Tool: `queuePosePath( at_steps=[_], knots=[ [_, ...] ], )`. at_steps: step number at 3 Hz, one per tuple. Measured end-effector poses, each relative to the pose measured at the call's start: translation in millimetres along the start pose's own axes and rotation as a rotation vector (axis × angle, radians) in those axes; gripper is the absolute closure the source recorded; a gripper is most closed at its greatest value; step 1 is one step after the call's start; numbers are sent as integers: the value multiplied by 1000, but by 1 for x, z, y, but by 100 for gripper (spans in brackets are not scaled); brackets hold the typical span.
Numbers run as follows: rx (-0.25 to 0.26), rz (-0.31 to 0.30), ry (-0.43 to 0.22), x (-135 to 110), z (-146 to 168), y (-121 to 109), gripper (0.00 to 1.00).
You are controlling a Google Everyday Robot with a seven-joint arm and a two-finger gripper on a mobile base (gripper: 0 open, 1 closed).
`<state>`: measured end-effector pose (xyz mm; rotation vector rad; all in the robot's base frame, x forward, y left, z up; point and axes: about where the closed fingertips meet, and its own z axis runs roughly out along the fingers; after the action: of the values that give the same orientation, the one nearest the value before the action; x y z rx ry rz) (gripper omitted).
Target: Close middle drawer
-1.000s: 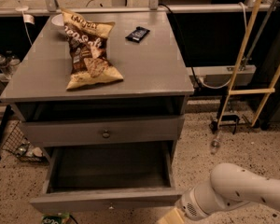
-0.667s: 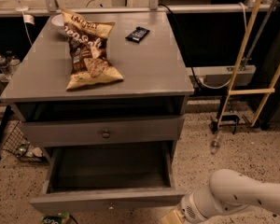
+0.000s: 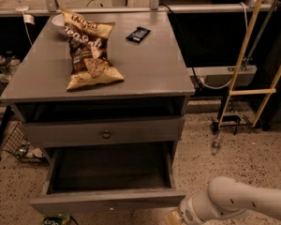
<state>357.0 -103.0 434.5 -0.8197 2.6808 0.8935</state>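
The middle drawer (image 3: pixel 107 199) is pulled far out of the grey cabinet (image 3: pixel 145 69). Its deep box is open and empty, and its shallow front with a tiny knob faces me near the bottom edge. Above it is the taller drawer front (image 3: pixel 75 134) with the bigger knob, nearly flush. The lowest drawer is hidden under the open one. My white arm (image 3: pixel 239 200) comes in from the bottom right. The gripper (image 3: pixel 172 218) is at the bottom edge, just below the open drawer front's right corner, mostly cut off.
A brown chip bag (image 3: pixel 88 50) and a small dark packet (image 3: pixel 138 34) lie on the cabinet top. A yellow frame (image 3: pixel 243 90) and cables stand to the right. A wire basket (image 3: pixel 18 146) and bottles (image 3: pixel 2 63) are on the left. A green packet (image 3: pixel 54 219) lies on the speckled floor.
My arm has sunk slightly toward the bottom edge of the view. The middle drawer stays pulled out as before.
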Motion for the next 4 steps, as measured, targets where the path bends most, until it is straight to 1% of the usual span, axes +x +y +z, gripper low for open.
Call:
queuePosePath(
  at_steps=[1,2,3,4],
  knots=[
    [-7,3,0,2,5,-1,100],
    [-7,3,0,2,5,-1,100],
    [11,-6,-5,-3,14,-8,100],
    [25,-23,-16,-14,28,-25,100]
  ],
)
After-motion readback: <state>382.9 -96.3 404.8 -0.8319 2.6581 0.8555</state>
